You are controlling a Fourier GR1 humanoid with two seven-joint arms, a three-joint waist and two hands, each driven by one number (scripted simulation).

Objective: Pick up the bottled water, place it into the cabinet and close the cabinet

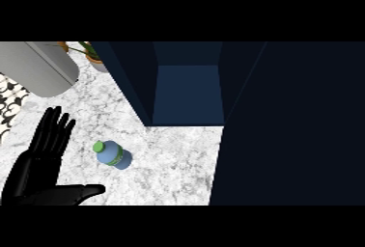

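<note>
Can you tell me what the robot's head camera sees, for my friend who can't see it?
A small blue water bottle with a green cap stands on a white marble counter. The robot's black left hand rests open beside it, and a dark blue cabinet stands open behind.

A kitchen — marbled white counter (178,159), dark blue cabinet (187,91) standing open, potted plant (91,52).

The counter (178,159) is white marble-like stone with grey veins, the bottled water (113,154) at its seven o'clock looks like translucent blue plastic with a green cap, the cabinet (285,120) is matt dark blue, and the left hand (39,159) is smooth black.
</note>
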